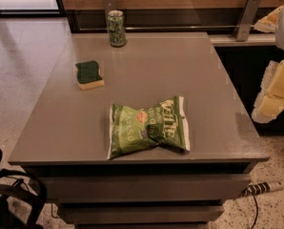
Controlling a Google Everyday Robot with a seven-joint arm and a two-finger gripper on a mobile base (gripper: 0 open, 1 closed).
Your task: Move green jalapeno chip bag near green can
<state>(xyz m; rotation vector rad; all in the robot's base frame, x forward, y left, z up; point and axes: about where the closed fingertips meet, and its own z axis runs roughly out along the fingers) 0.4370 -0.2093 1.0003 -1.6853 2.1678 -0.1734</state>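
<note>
The green jalapeno chip bag (148,130) lies flat near the front edge of the grey table (180,75), its white lettering facing up. The green can (116,28) stands upright at the table's far edge, left of centre, well apart from the bag. My gripper (271,97) hangs at the right edge of the view, beyond the table's right side, away from both the bag and the can. It holds nothing that I can see.
A green-topped yellow sponge (89,75) lies on the left part of the table between can and bag. A wooden wall with metal brackets (246,17) runs behind the table. A power strip (263,188) lies on the floor at the lower right.
</note>
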